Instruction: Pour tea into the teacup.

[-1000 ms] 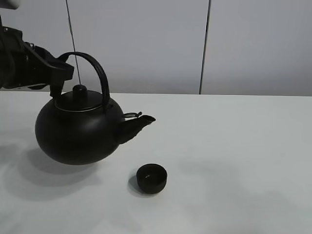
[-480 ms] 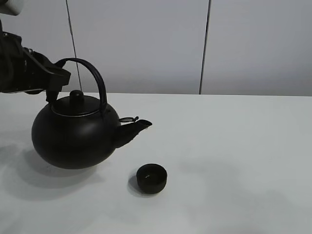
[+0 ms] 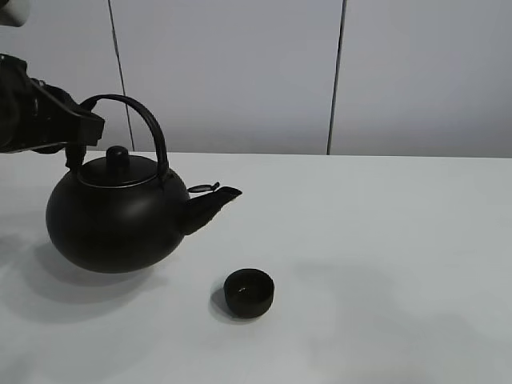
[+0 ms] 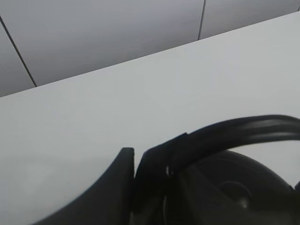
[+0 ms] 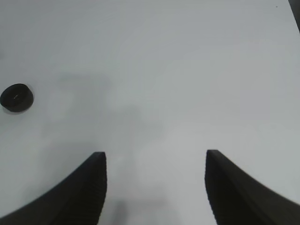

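Observation:
The big black kettle (image 3: pixel 112 224) hangs at the left, nearly level, its spout (image 3: pixel 216 198) pointing right, up and left of the teacup. My left gripper (image 3: pixel 83 126) is shut on the left end of the kettle's arched handle (image 3: pixel 148 128). The left wrist view shows the fingers (image 4: pixel 117 187) clamped on the handle (image 4: pixel 234 133), above the lid (image 4: pixel 234 192). The teacup (image 3: pixel 249 292), small, black and round, stands on the table in front of the spout. It also shows in the right wrist view (image 5: pixel 16 97). My right gripper (image 5: pixel 154 187) is open and empty, away from the cup.
The white table (image 3: pixel 384 240) stretches to the right under a grey panelled wall (image 3: pixel 240 72). The kettle casts a shadow (image 3: pixel 48 280) on the table at the left. My right arm is outside the exterior high view.
The kettle has moved left and slightly down and tipped back from a forward tilt to nearly level. Its spout has drawn away from the teacup. The teacup has not moved.

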{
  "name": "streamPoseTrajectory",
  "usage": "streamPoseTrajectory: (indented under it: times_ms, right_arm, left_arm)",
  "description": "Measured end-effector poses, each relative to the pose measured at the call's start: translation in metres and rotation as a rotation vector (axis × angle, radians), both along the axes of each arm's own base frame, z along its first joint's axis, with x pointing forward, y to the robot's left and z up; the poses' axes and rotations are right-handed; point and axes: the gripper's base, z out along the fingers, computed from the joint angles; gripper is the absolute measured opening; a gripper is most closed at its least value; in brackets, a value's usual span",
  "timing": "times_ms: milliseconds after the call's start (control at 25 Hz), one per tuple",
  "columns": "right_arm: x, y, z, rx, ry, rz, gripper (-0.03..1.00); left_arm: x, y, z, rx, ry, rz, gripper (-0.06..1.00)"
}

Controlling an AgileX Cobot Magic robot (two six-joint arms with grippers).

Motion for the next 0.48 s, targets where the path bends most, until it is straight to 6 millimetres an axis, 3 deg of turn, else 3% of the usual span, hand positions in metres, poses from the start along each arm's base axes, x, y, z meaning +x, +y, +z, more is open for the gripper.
streamPoseTrajectory:
  times_ms: [480]
  right_arm:
    - [0.0, 0.0, 0.0, 0.0, 0.001, 0.0, 0.42]
  left_arm:
    - [-0.004, -0.011, 0.001, 0.081, -0.054, -0.085, 0.16]
